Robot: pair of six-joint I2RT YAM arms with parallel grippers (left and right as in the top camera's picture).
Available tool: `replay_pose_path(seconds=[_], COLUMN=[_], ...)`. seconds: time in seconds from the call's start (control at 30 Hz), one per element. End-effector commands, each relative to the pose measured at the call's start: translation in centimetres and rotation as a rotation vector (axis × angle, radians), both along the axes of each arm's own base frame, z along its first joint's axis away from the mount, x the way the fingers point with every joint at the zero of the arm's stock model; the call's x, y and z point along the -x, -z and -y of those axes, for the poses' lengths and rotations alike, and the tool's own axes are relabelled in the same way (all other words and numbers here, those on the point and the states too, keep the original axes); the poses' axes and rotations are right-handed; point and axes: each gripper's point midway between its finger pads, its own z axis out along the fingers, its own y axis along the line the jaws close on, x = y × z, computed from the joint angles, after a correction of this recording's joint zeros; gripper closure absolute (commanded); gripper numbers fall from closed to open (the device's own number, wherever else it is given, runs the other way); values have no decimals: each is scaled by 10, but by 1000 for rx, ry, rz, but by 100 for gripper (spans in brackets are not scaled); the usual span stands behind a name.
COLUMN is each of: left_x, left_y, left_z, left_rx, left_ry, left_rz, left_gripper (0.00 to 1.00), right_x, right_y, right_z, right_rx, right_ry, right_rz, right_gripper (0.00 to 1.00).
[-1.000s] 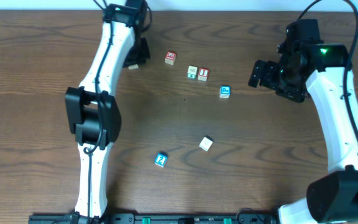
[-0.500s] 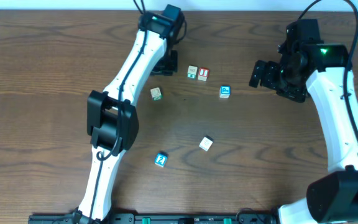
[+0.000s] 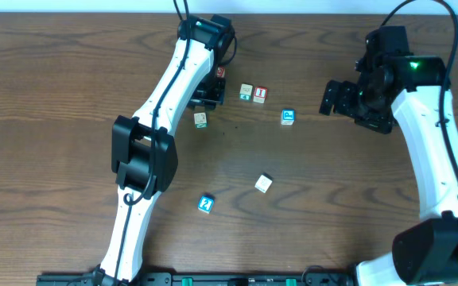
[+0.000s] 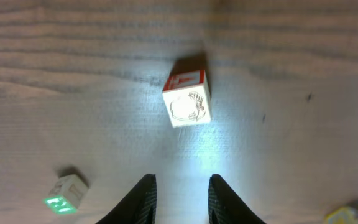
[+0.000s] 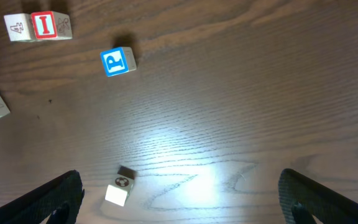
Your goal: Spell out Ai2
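Our left gripper [image 4: 181, 182] hangs nearly closed and empty. The A cube [image 4: 187, 99] lies straight ahead of its fingertips, apart from them and slightly askew on the desk [image 3: 332, 199]. A cube has no long axis, so either pair of faces serves, and the left arm is plainly the nearer. The I cube [image 3: 260, 95] sits to the right of the A cube, and the 2 cube [image 3: 206, 203] well apart from it, toward the bases. Farther right, the right gripper [image 5: 182, 193] gapes wide. Since a second ago the left arm has swung in from the A cube's left, seemingly leaving a green-marked cube [image 3: 201, 119] nearby.
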Motion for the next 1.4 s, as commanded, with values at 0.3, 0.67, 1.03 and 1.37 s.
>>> replay_pose_path(seconds=[0.3, 0.67, 1.03, 1.37], left_x=[39, 101, 205, 162], left_y=[-47, -204, -230, -126], left_z=[2, 2, -56, -42], left_rx=[92, 217, 227, 179], left_ry=[142, 271, 237, 228], left_rz=[-82, 296, 485, 524], left_gripper=[63, 44, 5, 5], right_x=[2, 7, 11, 17], right_y=[-6, -7, -36, -49], right_z=[-1, 0, 0, 0], right_rx=[24, 30, 35, 36], right_ry=[-55, -80, -106, -110], right_rz=[13, 1, 103, 139], right_gripper=[1, 1, 1, 1])
